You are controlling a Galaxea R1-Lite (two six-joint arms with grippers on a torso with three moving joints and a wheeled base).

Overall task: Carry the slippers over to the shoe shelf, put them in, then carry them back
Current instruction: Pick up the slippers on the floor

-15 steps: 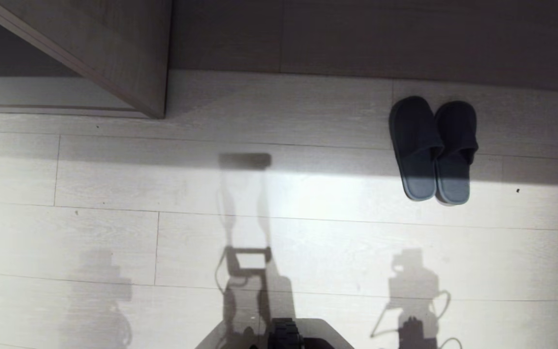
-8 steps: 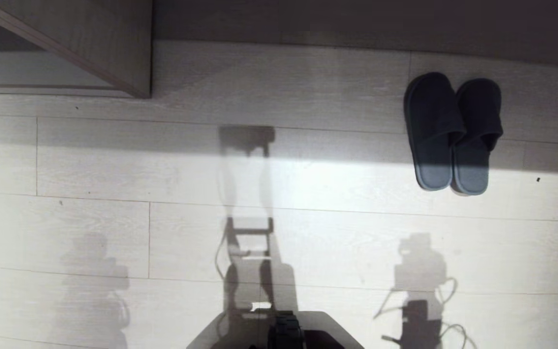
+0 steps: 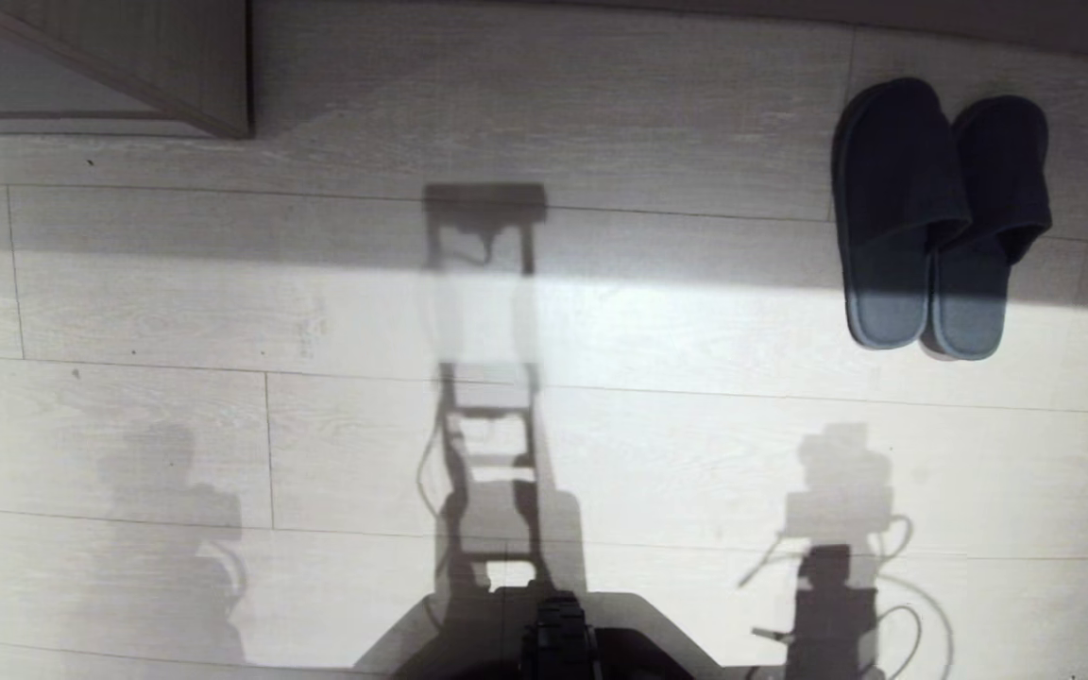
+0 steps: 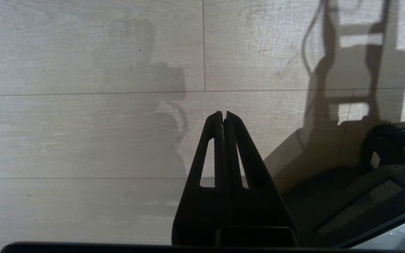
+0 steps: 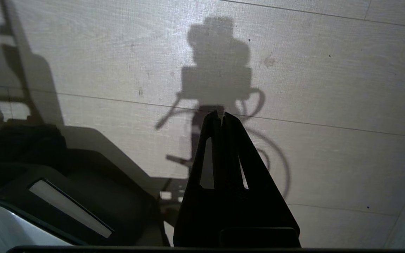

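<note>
Your view has tipped down and closer: the slippers (image 3: 941, 222) now sit larger at far right on the floor (image 3: 317, 434). Both claws, left gripper (image 4: 223, 114) and right gripper (image 5: 220, 115), hang clenched and empty, so pickup hasn't started.

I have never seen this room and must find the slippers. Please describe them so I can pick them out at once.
On the pale plank floor, look to the robot's right, near the dark strip along the far edge. The slippers lie there side by side, touching, heels toward the robot. They are the only footwear in view: black upper parts and grey-blue insoles, half in shadow.
</note>
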